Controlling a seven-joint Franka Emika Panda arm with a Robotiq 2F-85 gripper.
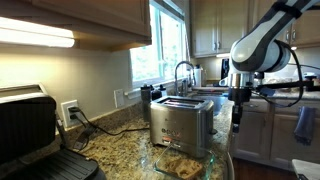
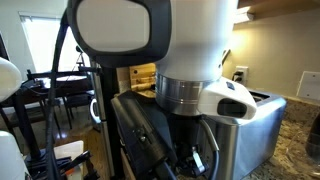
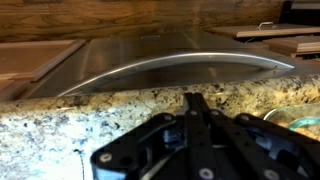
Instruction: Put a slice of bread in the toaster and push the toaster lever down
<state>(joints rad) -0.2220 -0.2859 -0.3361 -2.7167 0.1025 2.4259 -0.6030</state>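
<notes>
The brushed steel toaster (image 1: 181, 122) stands upright on the granite counter, and it also shows in an exterior view (image 2: 256, 124) behind the arm. Tan bread slices (image 1: 184, 164) lie on a clear glass plate (image 1: 216, 166) in front of the toaster. My gripper (image 1: 237, 112) hangs to the right of the toaster, apart from it and from the bread. In the wrist view its fingers (image 3: 192, 101) are pressed together with nothing between them, and a brushed steel face (image 3: 170, 60), seemingly a dishwasher, lies past the granite. The toaster lever shows at its right end.
A big black grill press (image 1: 35, 130) stands open at the left, plugged into a wall outlet (image 1: 70, 111). A sink faucet (image 1: 183, 72) is behind the toaster under the window. The plate's glass edge (image 3: 304, 118) shows at the right of the wrist view.
</notes>
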